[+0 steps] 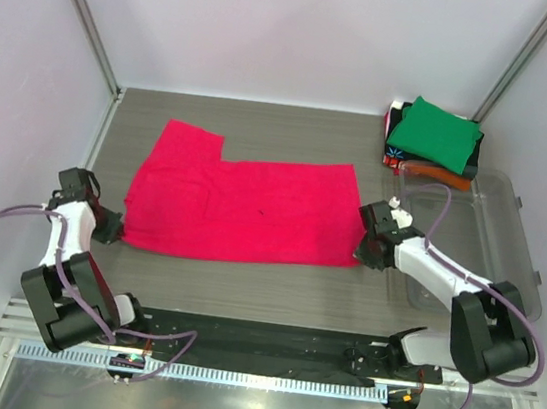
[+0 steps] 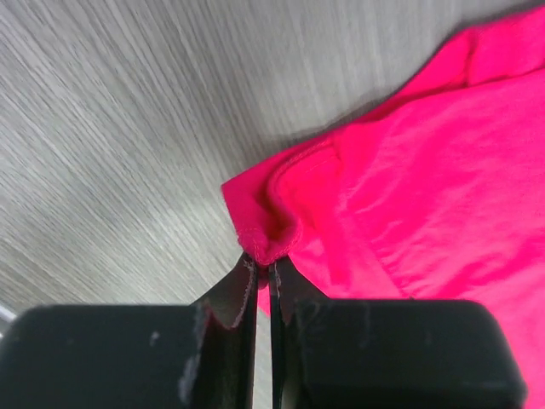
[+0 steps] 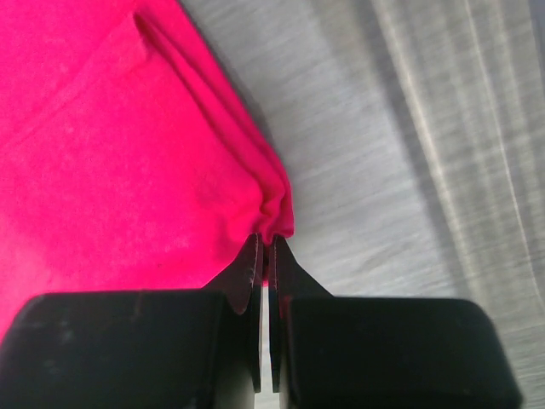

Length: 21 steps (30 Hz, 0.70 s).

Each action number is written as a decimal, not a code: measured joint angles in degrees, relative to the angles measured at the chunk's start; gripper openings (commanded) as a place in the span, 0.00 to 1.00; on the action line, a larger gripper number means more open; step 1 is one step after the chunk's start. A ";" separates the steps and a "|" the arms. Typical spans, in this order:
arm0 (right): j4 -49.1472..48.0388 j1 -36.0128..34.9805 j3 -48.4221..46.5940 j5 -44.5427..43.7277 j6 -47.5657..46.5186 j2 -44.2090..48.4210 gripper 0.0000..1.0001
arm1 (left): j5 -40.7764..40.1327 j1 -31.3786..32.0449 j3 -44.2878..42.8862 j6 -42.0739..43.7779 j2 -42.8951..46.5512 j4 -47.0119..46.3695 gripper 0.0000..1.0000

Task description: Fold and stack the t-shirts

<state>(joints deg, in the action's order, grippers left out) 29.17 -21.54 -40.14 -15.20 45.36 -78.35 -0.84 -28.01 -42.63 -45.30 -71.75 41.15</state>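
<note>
A crimson-pink t-shirt (image 1: 243, 206) lies spread on the grey table, folded in part, with a step at its far left. My left gripper (image 1: 112, 229) is shut on its near-left corner (image 2: 264, 239); the hem bunches at the fingertips. My right gripper (image 1: 361, 248) is shut on its near-right corner (image 3: 274, 217), the cloth pinched into folds. A stack of folded shirts stands at the back right: green (image 1: 434, 133) on top, black (image 1: 398, 120) and orange (image 1: 439, 174) edges showing below.
A clear plastic bin (image 1: 496, 239) stands at the right side of the table, next to the right arm. Metal frame posts (image 1: 85, 13) rise at the back corners. White walls close in the table on three sides.
</note>
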 measured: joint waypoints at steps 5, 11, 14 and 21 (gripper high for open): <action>-0.24 -0.39 3.17 0.92 1.84 4.68 0.55 | 1.07 -3.56 -0.02 -0.55 4.74 0.63 0.68; 1.38 -0.76 4.37 2.78 1.29 6.91 0.80 | 1.25 -5.20 -2.67 0.44 8.00 4.11 0.88; 3.04 -1.68 3.74 3.04 0.94 9.29 0.80 | 1.09 -2.49 -8.11 3.04 7.80 4.55 0.88; 6.51 -5.55 -2.89 4.00 -1.01 11.04 0.81 | -4.20 13.92 -28.59 9.84 -7.45 1.05 0.88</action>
<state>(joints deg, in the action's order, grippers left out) 35.68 -27.09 -43.03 -11.20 44.36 -67.31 -5.04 -14.09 -71.22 -35.46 -79.20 42.19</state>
